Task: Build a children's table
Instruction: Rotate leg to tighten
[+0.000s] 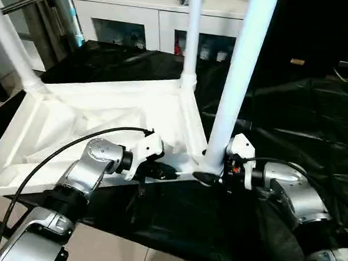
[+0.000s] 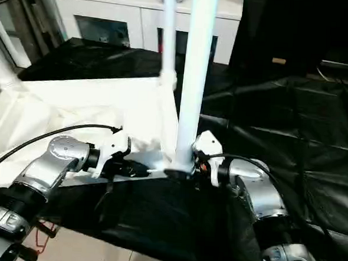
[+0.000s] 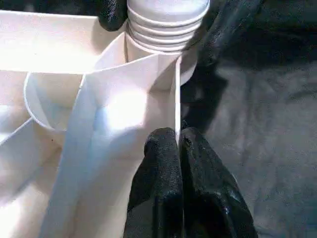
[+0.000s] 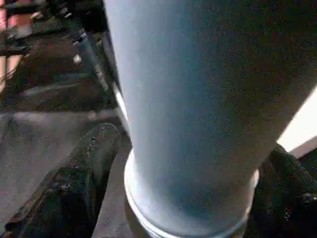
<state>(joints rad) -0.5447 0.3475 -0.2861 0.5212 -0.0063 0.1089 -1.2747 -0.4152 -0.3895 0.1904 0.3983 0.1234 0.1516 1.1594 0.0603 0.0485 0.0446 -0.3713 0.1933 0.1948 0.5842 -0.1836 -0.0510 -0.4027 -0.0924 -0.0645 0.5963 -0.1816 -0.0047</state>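
Three legs stand in the inverted tabletop (image 1: pixel 104 111). Left gripper (image 3: pixel 178 148) pinches its near rim; right gripper (image 4: pixel 188 198), jaws spread, straddles the near-corner leg (image 1: pixel 239 81).

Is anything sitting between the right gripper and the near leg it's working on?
Nothing visible does. The right gripper straddles the base of the near leg, one black finger on either side, where it meets the tabletop corner socket. The left gripper is shut on the tabletop's edge wall beside that corner.
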